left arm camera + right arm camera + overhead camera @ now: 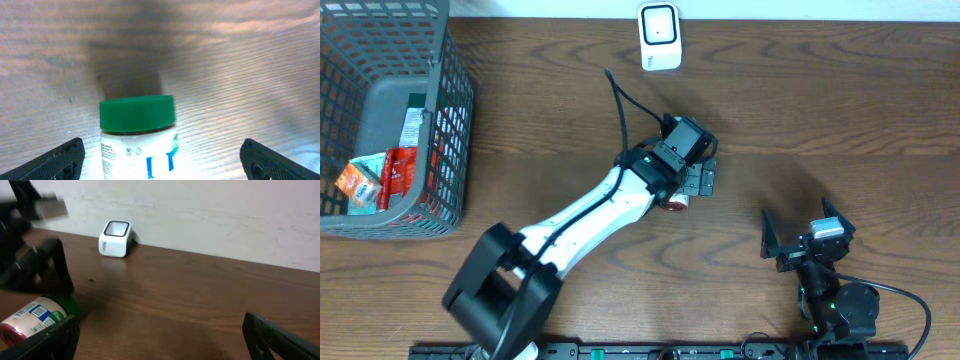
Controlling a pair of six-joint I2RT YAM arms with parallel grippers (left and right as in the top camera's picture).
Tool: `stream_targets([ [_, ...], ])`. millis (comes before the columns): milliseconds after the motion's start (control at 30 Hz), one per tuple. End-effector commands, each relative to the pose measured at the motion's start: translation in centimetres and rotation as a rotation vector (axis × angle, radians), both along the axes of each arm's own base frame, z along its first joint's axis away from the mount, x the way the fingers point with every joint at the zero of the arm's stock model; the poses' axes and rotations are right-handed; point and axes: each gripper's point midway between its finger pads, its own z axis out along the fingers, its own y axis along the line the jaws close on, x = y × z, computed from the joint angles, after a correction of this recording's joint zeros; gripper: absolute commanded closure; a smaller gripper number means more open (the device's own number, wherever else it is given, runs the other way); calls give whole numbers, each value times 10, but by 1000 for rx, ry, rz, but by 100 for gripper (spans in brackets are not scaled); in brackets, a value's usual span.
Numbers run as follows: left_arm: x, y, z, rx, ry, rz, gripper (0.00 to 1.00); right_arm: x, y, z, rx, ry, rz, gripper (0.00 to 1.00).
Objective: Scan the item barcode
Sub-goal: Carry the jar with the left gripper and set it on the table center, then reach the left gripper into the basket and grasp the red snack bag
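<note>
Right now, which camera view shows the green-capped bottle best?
The right wrist view: the bottle lies on its side with cap and label visible. The left wrist view shows only its green cap end and some label. Overhead, the left gripper covers nearly all of it.

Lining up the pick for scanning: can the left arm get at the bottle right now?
Likely yes: the left gripper is open and straddles the bottle, with nothing else in the way.

Worktop (820,110): brown wood.
Left: grey wire basket (452,120).
Far edge: small white scanner (660,37).
Middle: green-capped bottle (31,319) on its side, well apart from both.
</note>
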Motion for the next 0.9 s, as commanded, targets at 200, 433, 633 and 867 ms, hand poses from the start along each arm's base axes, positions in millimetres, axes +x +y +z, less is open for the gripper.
stream_targets([
  [200, 25, 74, 150, 95, -222, 26, 1, 0, -3, 0, 9, 2, -13, 1],
  [433, 35, 236, 267, 145, -318, 359, 1, 0, -3, 0, 9, 2, -13, 1],
  [633, 15, 389, 264, 220, -247, 769, 1, 0, -3, 0, 9, 2, -13, 1],
  [867, -15, 467, 200, 272, -18, 974, 1, 0, -3, 0, 9, 2, -13, 1],
])
